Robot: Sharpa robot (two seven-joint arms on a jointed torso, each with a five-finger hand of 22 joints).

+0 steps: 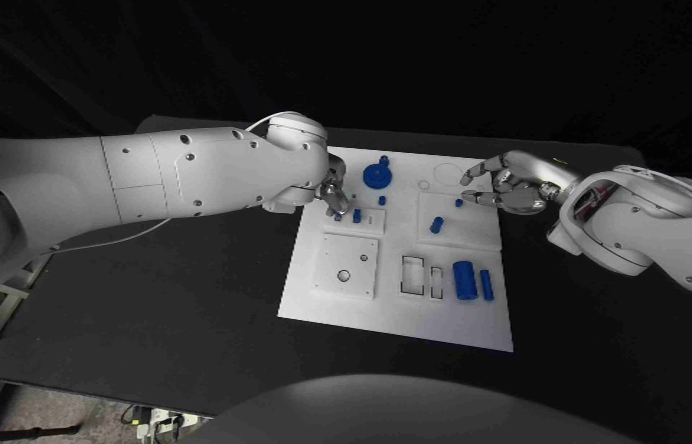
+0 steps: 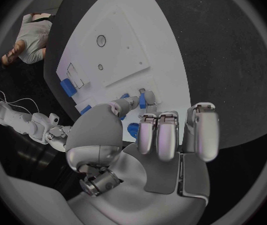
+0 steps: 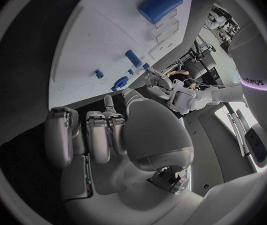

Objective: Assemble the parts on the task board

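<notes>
Where the right arm curves past its wrist camera, the word "Sharpa" (image 3: 256, 80) can be read on the white casing; no other writing is legible. On the black table (image 1: 173, 294) lies the white task board (image 1: 397, 309), with blue parts on it: a round disc (image 1: 378, 175) near the far edge, a small peg (image 1: 437, 224) in the middle, and a thick cylinder (image 1: 464, 279) beside a thinner one (image 1: 488, 284) toward the near right. The left hand (image 1: 335, 196) hovers over the board's far left part, fingertips touching a small blue peg (image 2: 142, 101) without clearly gripping it. The right hand (image 1: 498, 186) hangs over the far right edge, fingers apart, holding nothing. A black backdrop stands behind the table.
</notes>
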